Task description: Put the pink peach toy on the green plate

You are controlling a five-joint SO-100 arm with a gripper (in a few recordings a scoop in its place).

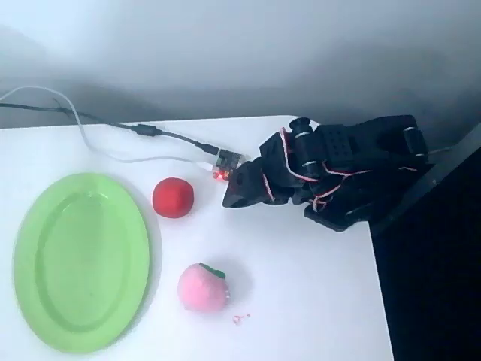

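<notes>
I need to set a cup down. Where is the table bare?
Bare: bottom right, between the pink peach toy and the table edge, and top left above the green plate, below the cables. Crowded: around the red ball and gripper.

No words, labels, brand names or numbers can be read anywhere in the overhead view. The small circuit board (223,164) at the end of the cables carries a red lit dot (a light, not a mark or a letter), and any print on the board itself is too small and blurred to make out. The black arm (338,169) shows red and white wires but no lettering. The green plate (45,226), the pink peach toy (201,289) and the red ball (173,198) have plain surfaces with nothing written on them.
</notes>
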